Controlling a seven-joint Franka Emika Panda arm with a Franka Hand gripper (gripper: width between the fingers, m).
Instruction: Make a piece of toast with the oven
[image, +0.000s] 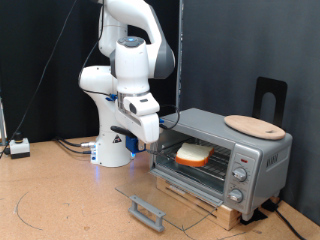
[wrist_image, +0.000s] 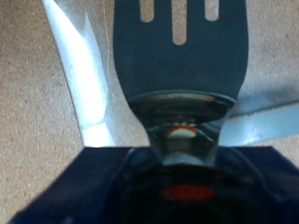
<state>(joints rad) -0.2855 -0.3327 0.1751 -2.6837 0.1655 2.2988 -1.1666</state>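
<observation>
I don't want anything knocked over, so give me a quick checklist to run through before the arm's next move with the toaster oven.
1. Oven door fully down: ok, the glass door lies flat in front of it.
2. Piece of toast inside on the rack: ok, it shows through the opening.
3. Spatula secure in the gripper: ok, the fingers are closed on its handle.
4. Blade free of the toast: no, its front end reaches the slice.
5. Round wooden board steady on the oven top: ok, lying flat.
</observation>
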